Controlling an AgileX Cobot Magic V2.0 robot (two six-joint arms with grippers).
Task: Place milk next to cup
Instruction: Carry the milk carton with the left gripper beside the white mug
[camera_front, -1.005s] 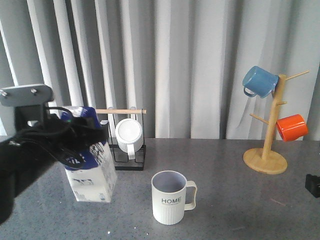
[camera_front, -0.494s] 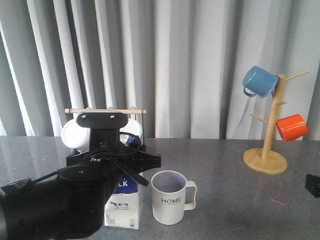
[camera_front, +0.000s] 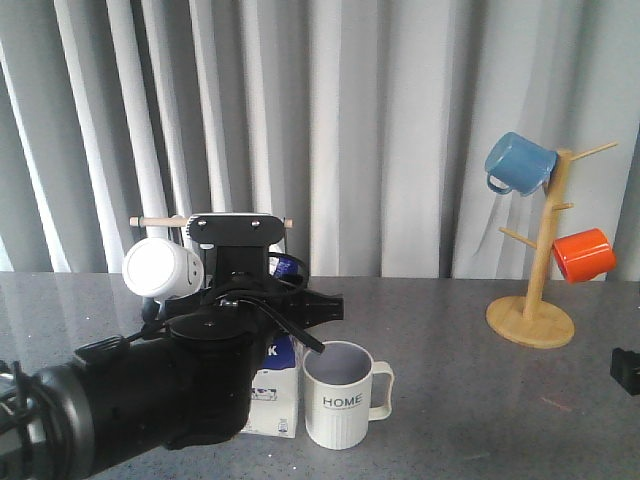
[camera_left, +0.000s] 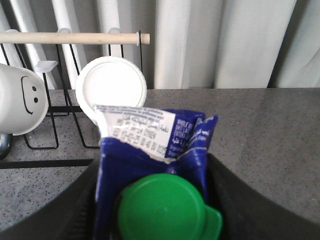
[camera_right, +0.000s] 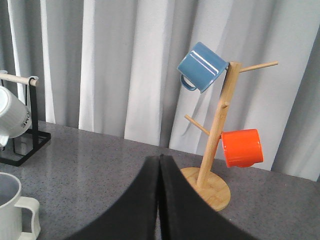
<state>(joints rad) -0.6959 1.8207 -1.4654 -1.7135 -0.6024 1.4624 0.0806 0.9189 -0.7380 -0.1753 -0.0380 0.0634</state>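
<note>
The milk (camera_front: 276, 396), a blue-and-white carton, stands upright just left of the cup (camera_front: 343, 396), almost touching it. The cup is a pale ribbed mug marked "HOME", handle to the right. My left arm (camera_front: 170, 390) hides part of the carton. In the left wrist view my left gripper (camera_left: 157, 200) is shut on the milk (camera_left: 150, 142), black fingers (camera_left: 250, 200) on both sides of its top, green cap (camera_left: 162, 210) between them. My right gripper (camera_right: 159, 172) is shut and empty, high over the table's right, and the cup (camera_right: 11, 207) shows at its far side.
A black wire rack with a wooden bar (camera_front: 160, 221) stands behind the milk, holding white mugs (camera_left: 111, 90), one with a smiley face (camera_front: 160, 268). A wooden mug tree (camera_front: 532, 320) at the right carries a blue mug (camera_front: 520, 162) and an orange mug (camera_front: 583, 254). Curtains hang behind.
My left arm has carried the milk to the right, from the table's left side to right beside the cup. The cup and right arm have not moved.
</note>
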